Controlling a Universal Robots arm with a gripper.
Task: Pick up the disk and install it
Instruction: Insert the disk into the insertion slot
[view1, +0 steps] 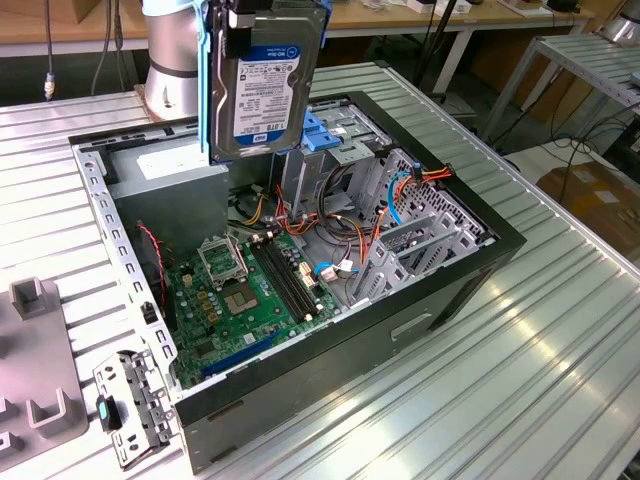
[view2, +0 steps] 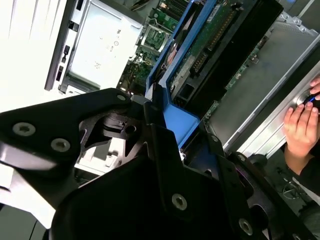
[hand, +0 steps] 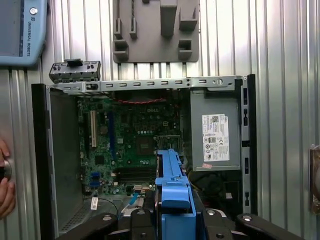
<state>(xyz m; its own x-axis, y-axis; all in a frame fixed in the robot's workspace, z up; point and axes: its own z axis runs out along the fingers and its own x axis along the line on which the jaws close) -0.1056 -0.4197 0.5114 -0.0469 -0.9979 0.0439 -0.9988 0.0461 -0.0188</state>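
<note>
So the case (view1: 440, 300) sits on the middle of the table (view1: 560, 400), with the motherboard (view1: 240, 290) flat inside it. The disk (view1: 268, 95) hangs over the case, near the power supply (view1: 165, 175). A fixture (view1: 35, 380) lies at the table's edge on the exterior view's left.

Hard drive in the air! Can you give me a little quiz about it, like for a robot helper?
1. True or false: the hard drive lies flat on the motherboard.
2. Its plastic frame is: A red, B blue, C green?
3. Fill in: the drive hangs above the open computer ____.
Key: 1 false, it is held upright in the air; 2 B; 3 case.
</note>
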